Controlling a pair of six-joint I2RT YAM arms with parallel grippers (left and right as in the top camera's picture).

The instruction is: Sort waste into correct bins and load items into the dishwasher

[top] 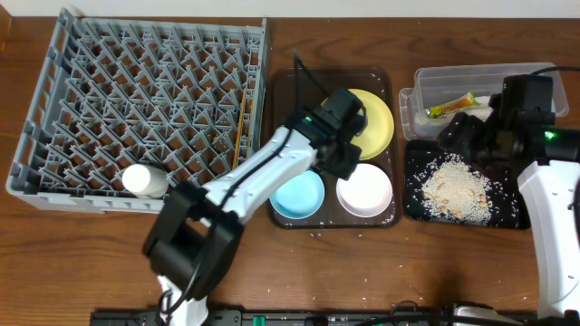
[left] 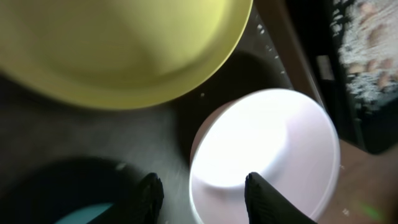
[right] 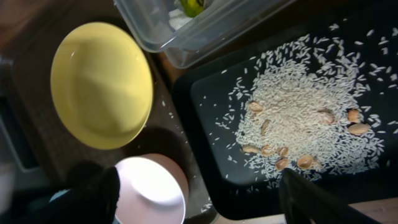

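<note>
The yellow plate [top: 376, 122], light blue bowl [top: 297, 195] and white bowl [top: 364, 190] sit on the dark brown serving tray [top: 288, 100]. My left gripper [top: 349, 161] hangs over them. In the left wrist view it is open [left: 202, 199], its fingers either side of the white bowl's [left: 267, 149] near rim. My right gripper [top: 462, 136] is open and empty [right: 199, 205] above the black tray [top: 512, 213], which holds white rice with some brown bits. The clear tub [top: 480, 86] holds the orange-and-green sachet [top: 450, 107]. The white cup [top: 145, 180] and chopsticks [top: 242, 127] are in the grey dish rack [top: 136, 100].
A few loose rice grains lie on the wooden table in front of the serving tray [top: 317, 234]. The rack fills the left side of the table. The clear tub and the black tray stand one behind the other at the right.
</note>
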